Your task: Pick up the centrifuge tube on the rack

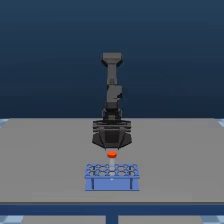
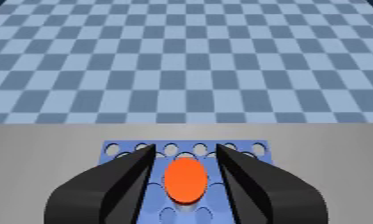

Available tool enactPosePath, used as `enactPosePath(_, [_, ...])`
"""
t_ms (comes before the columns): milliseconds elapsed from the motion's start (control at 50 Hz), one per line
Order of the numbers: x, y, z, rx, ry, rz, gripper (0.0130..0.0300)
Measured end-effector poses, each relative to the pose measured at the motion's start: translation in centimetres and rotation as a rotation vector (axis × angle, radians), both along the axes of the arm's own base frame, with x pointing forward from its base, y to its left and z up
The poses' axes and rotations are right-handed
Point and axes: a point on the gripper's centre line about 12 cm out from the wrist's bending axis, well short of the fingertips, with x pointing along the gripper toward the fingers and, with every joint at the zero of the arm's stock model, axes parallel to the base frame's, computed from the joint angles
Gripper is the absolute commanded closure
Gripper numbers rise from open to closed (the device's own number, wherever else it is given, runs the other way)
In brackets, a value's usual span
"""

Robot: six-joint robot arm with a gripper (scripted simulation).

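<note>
We are seeing the rack [image 1: 111,177] sitting flat on the grey table, a low light-blue block with a grid of round holes on top and two dark legs showing on its front face. The tube [image 1: 111,154] is showing mostly as its round orange-red cap. In the exterior view the cap is sitting just above the rack's far edge, near the middle of its width. In the wrist view the cap [image 2: 185,180] is lying over the rack's [image 2: 253,150] holes; the tube's body is hidden.
</note>
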Motion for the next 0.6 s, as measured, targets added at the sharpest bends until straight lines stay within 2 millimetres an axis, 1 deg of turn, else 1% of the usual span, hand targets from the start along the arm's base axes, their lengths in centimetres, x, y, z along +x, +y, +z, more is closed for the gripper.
enactPosePath(320, [-0.1,0.0,-0.9,-0.001,0.006,0.002,0.0130])
enactPosePath(600, [-0.2,0.0,-2.7,-0.001,0.020,0.002,0.0130])
